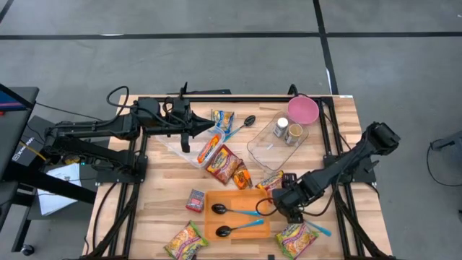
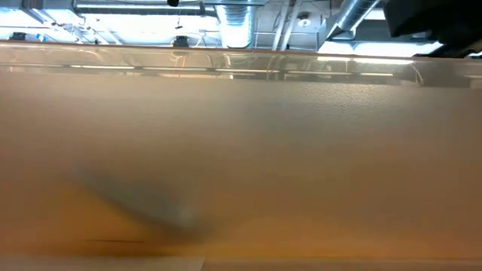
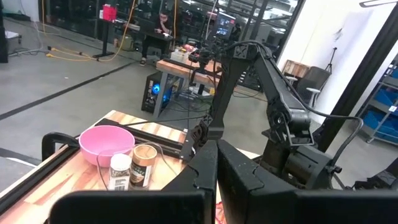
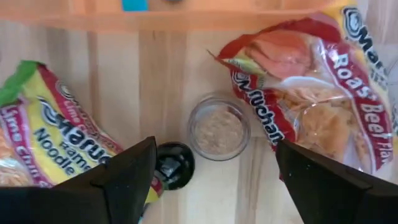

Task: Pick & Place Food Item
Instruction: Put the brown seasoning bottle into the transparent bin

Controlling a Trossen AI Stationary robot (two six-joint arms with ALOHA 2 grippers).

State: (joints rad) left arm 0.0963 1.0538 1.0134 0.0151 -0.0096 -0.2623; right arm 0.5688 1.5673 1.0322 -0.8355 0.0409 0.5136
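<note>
Wooden tabletop [image 1: 166, 209] stays cluttered; I've parked my right gripper [image 4: 214, 168] spread wide directly over the small glass jar of powder [image 4: 218, 132] between two noodle packets, ready to straddle it; left gripper [image 3: 211, 180] rests clenched, empty, across the table.

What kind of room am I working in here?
Probably a robotics lab or industrial workshop: bare ducts overhead, workbenches with gear and a person behind, grey taped floor.
</note>
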